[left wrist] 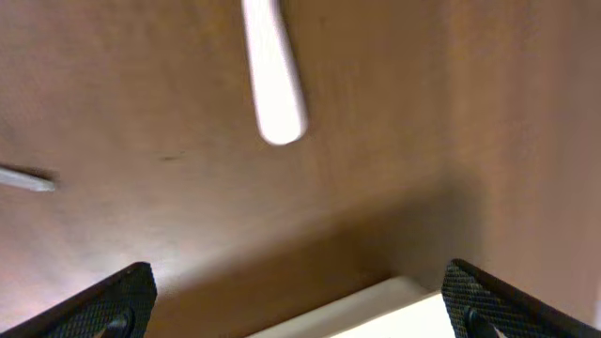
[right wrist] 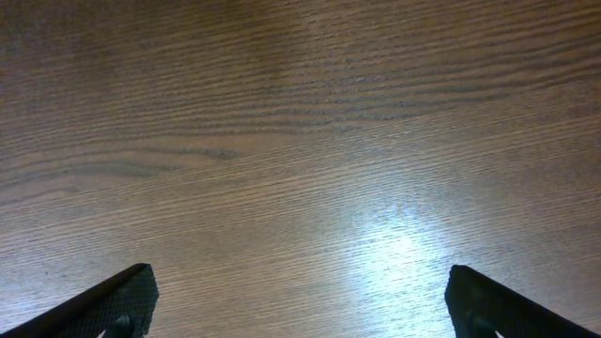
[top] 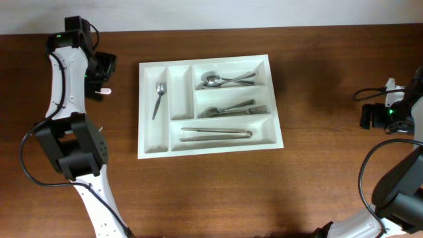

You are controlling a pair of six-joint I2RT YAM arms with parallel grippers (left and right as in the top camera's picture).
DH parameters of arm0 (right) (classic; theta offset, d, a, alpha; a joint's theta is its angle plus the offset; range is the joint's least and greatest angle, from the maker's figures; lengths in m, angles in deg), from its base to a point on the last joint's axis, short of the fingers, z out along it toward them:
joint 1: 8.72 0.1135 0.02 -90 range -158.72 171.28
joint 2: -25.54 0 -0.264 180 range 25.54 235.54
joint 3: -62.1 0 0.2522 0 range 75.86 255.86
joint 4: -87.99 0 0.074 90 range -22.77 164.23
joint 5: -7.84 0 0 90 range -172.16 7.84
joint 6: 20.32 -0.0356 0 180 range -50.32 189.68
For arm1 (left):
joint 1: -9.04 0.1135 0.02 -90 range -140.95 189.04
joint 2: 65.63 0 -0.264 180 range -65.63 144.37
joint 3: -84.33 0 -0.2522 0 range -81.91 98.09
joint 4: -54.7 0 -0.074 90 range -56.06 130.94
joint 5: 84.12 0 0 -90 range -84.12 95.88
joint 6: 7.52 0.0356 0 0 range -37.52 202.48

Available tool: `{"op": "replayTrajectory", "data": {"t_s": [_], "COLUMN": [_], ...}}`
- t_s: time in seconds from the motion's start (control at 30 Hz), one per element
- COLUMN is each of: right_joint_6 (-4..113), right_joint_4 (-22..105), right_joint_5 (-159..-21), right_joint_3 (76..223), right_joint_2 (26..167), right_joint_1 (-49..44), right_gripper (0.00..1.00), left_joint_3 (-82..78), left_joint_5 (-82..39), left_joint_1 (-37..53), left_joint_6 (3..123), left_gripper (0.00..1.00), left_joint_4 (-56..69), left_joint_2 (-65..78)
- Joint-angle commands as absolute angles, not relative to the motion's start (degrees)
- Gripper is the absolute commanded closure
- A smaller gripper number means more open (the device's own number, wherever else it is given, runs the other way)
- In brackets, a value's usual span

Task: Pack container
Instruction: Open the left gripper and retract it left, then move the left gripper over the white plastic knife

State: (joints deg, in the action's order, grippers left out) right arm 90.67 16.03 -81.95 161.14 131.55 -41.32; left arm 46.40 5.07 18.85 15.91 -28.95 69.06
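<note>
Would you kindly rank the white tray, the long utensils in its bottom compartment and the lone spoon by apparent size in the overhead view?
Largest: white tray.
Next: long utensils.
Smallest: lone spoon, clearly shorter.

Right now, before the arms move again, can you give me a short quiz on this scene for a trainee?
1. True or false: every compartment of the large white rectangular plastic cutlery tray holds cutlery.
2. Which crosswise compartment holds the metal forks? A: top. B: middle. C: bottom.
3. What lies in the leftmost narrow compartment, and how many pieces?

Key:
1. False: the second narrow compartment is bare.
2. B.
3. One metal spoon.
</note>
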Motion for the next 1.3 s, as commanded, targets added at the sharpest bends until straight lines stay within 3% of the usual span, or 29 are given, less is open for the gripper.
{"op": "replayTrajectory", "data": {"t_s": [0.0,0.43,1.27], "right_joint_6": [90.23,90.23,90.23], "right_joint_4": [16.21,16.23,16.21], "right_joint_5": [-81.47,-81.47,-81.47], "right_joint_3": [161.18,161.18,161.18], "right_joint_2": [130.92,130.92,130.92], "right_joint_1": [-41.37,-41.37,-41.37], "right_gripper": [0.01,0.01,0.01], "left_joint_3": [47.52,47.52,47.52], "left_joint_5": [5.76,6.64,7.62], "left_joint_1": [19.39,26.8,27.22], "left_joint_6": [5.66,7.13,11.37], "left_gripper": [0.0,0.0,0.0], "left_joint_4": [-26.5,-25.78,-26.78], "left_joint_2": [69.5,70.97,78.07]}}
